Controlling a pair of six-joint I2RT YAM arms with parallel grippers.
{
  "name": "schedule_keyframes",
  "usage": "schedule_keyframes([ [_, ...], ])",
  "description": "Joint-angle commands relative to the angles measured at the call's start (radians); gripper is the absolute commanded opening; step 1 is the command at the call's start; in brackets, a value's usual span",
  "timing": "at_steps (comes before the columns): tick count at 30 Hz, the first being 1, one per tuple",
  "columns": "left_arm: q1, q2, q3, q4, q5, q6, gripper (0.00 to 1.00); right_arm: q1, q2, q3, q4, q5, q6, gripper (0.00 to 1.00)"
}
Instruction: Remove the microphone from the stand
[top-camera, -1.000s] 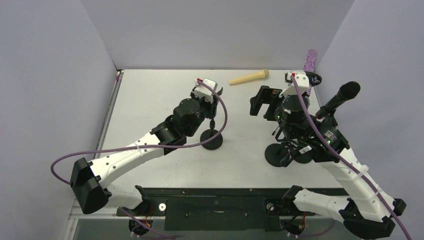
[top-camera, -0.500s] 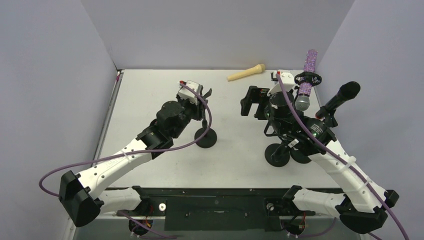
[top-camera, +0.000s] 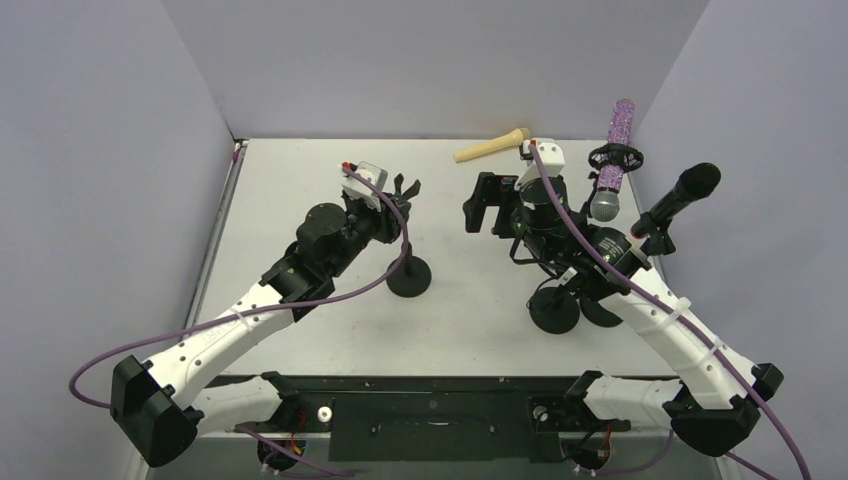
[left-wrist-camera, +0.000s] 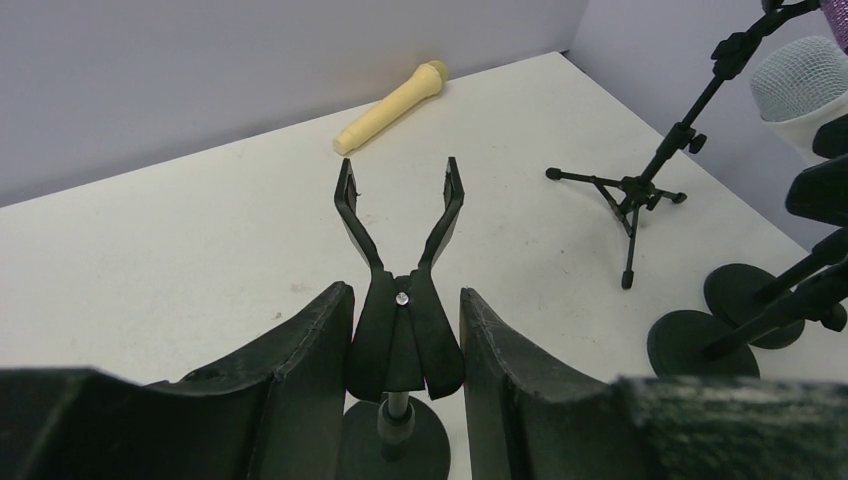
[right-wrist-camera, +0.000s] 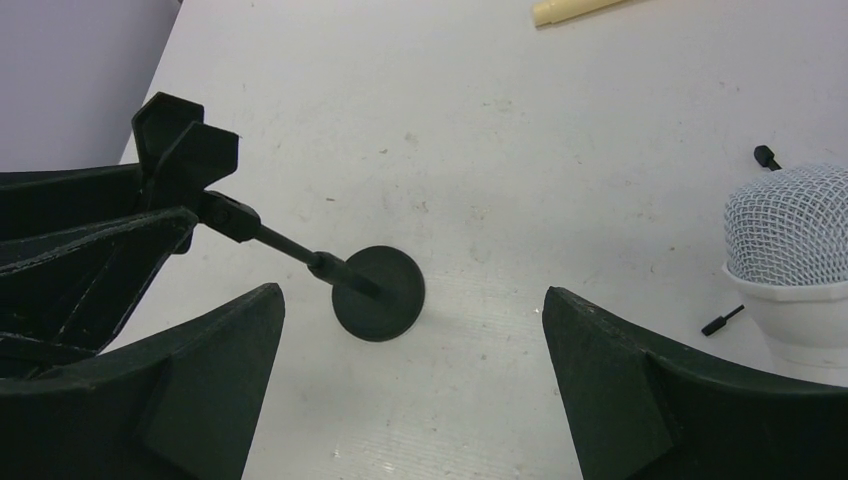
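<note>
My left gripper (left-wrist-camera: 405, 295) is shut on the handles of the black stand's clip (left-wrist-camera: 405, 335), and the clip's two prongs (left-wrist-camera: 346, 200) are spread apart with nothing between them. The stand's round base (top-camera: 408, 277) rests on the table, its rod leaning toward my left gripper (top-camera: 388, 203). A cream microphone (top-camera: 492, 147) lies loose on the table by the back wall, also visible in the left wrist view (left-wrist-camera: 390, 105). My right gripper (right-wrist-camera: 410, 295) hangs wide open above the table, holding nothing, with the stand's base (right-wrist-camera: 378, 293) below it.
At the right, a purple glitter microphone (top-camera: 615, 160) with a mesh head (right-wrist-camera: 790, 240) sits in a shock mount. A black microphone (top-camera: 680, 197) sits on another stand. Their round bases (left-wrist-camera: 745, 290) and a small tripod (left-wrist-camera: 630, 195) stand on the table's right side.
My left arm has moved left, taking the stand with it by its clip. The right arm has swung left, still open.
</note>
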Motion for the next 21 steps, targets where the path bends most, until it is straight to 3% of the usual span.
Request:
schedule_keyframes([
  [1, 0.003, -0.01, 0.028, 0.153, 0.102, -0.055, 0.06, -0.005, -0.006, -0.017, 0.063, -0.026, 0.01, 0.98],
  [13, 0.003, 0.027, 0.069, 0.071, 0.223, 0.001, 0.0, 0.003, -0.019, -0.077, 0.116, -0.082, -0.016, 0.98],
  [21, 0.016, 0.026, 0.195, -0.082, 0.13, -0.042, 0.0, 0.122, -0.044, -0.191, 0.219, -0.089, -0.116, 0.97],
])
